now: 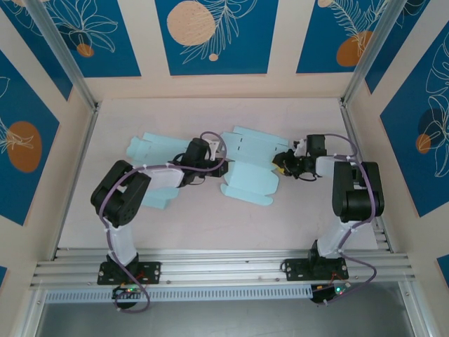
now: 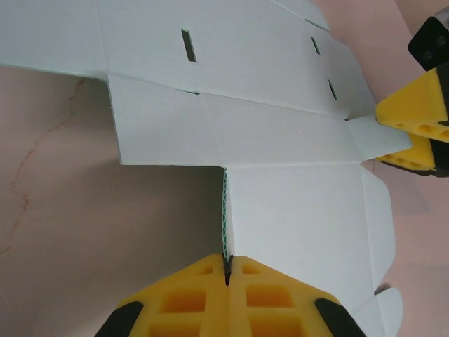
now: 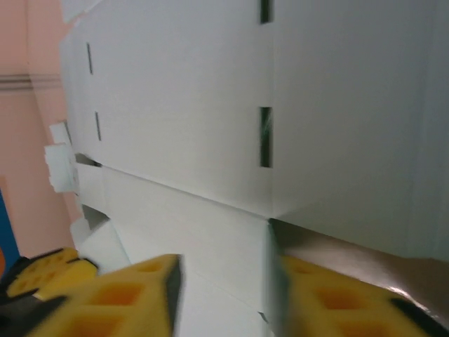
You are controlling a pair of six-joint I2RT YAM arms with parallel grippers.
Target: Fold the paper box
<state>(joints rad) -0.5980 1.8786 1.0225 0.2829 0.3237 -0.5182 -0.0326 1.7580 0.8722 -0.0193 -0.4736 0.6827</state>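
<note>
Pale blue flat corrugated-cardboard box blank (image 1: 249,168): slotted, unfolded, lying flat. Panel edge pinched in left pincer (image 2: 226,263); small side tab between right pincer (image 2: 393,137) fingers.

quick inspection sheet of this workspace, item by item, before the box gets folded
surface: pale pink table
job's things: paper box blank at centre, flat and unfolded; second blank flat, partly under the left arm
clutter: nothing seen
grippers: left gripper shut on the centre blank's edge; right gripper straddles a small tab, grip unclear
cables: purple cables run along both arms
surroundings: blue leaf-print wall panels; aluminium rail at the near edge
</note>
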